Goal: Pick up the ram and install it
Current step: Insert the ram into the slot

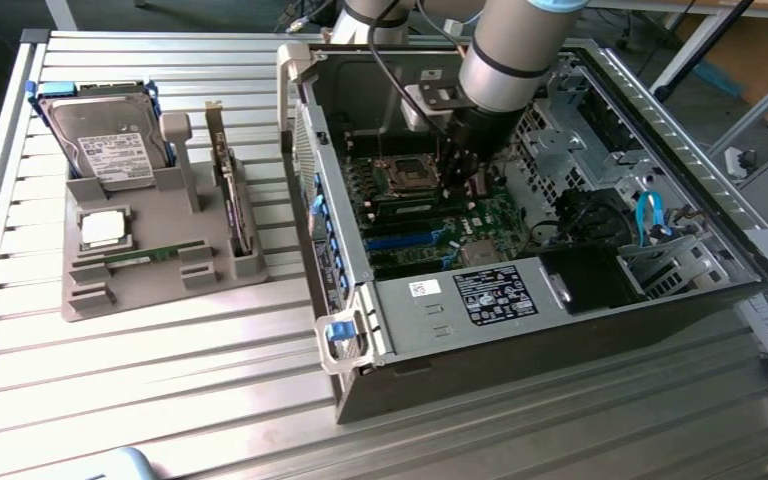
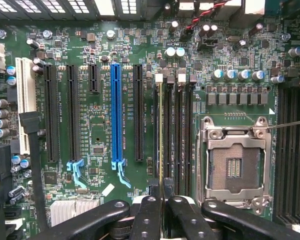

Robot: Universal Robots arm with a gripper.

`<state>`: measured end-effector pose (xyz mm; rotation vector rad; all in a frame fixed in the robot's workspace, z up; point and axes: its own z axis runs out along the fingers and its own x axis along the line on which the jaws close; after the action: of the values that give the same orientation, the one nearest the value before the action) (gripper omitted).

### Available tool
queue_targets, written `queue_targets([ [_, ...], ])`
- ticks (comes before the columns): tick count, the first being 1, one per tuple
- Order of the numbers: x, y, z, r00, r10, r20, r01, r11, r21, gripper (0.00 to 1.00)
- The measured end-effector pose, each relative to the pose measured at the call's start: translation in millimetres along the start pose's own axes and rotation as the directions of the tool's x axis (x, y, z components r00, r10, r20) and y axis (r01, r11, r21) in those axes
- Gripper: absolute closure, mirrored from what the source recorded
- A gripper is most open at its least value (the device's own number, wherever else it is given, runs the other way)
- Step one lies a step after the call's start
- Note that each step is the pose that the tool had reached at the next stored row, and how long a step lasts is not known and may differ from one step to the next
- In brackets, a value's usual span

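wrist view: the jaws are pressed close together on the ram (image 2: 162, 140). it shows edge-on as a thin pale-green line running straight out from between the black fingers (image 2: 149, 220). the stick is lined up with the bank of long memory slots (image 2: 179, 130) just beside the processor socket (image 2: 235, 165), over a slot on the side of the bank away from the socket. whether it is pushed home in that slot i cannot tell. past the bank, farther from the socket, lie a row of black expansion slots, one blue slot (image 2: 116, 115) and then a white slot (image 2: 26, 100), all on the green motherboard (image 2: 97, 130).

in the exterior view the arm (image 1: 511, 50) reaches down into the open computer case (image 1: 491, 300), and its dark tip comes down close beside the processor socket (image 1: 404, 175). well apart from the socket, outside the case toward the exterior view's left, a grey holder (image 1: 144, 288) rests on the slatted tabletop (image 1: 157, 380). it carries a second ram stick (image 1: 144, 255) lying flat, a square silver processor chip (image 1: 104, 228), a hard drive (image 1: 104, 145) and a dark expansion card (image 1: 233, 200) standing on edge.
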<state>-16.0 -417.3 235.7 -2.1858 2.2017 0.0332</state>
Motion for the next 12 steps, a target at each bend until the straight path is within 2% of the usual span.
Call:
queue_targets([
  [12, 0.1, 0.0, 1.7, 1.0000, 0.000, 0.0000, 0.000, 1.0000, 0.0000, 0.88],
])
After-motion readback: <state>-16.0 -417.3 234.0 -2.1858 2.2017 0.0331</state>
